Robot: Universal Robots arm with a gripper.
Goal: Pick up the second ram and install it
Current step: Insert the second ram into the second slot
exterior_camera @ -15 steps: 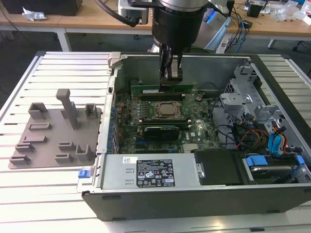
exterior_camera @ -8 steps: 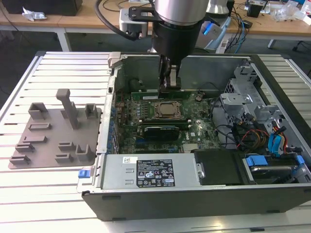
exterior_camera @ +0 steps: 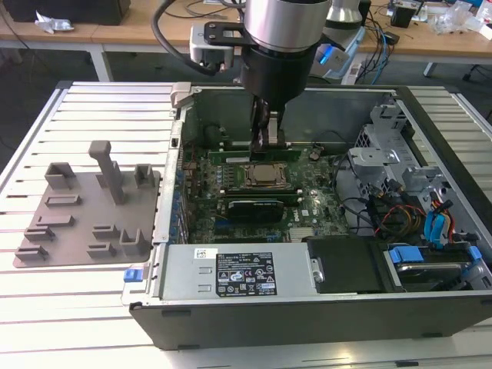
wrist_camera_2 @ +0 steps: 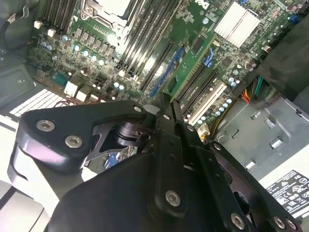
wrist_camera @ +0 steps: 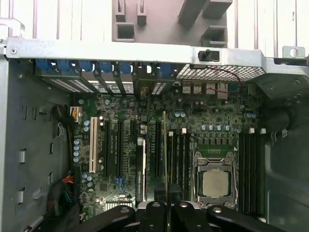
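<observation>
Inside the open computer case (exterior_camera: 177, 254), the gripper (exterior_camera: 267, 137) hangs low over the motherboard (exterior_camera: 307, 207), its fingers (wrist_camera_2: 166, 113) clenched on the second ram (wrist_camera: 167, 159), a thin green stick held edge-down just beside the CPU socket (exterior_camera: 265, 176). Farther off, the grey holder tray (exterior_camera: 88, 211) sits on the slatted table (exterior_camera: 92, 115).

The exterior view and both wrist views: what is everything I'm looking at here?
Computer case: one, dark, open, on the slatted table.
Motherboard: one, green, inside the case.
CPU socket: one, metallic, mid-board.
Second ram: one, green stick, held edge-on over the slots beside the socket; in the first wrist view.
Holder tray: one, grey, at the exterior view's left of the case.
Power supply: one, grey, front of case.
Gripper: one, black, closed on the ram.
</observation>
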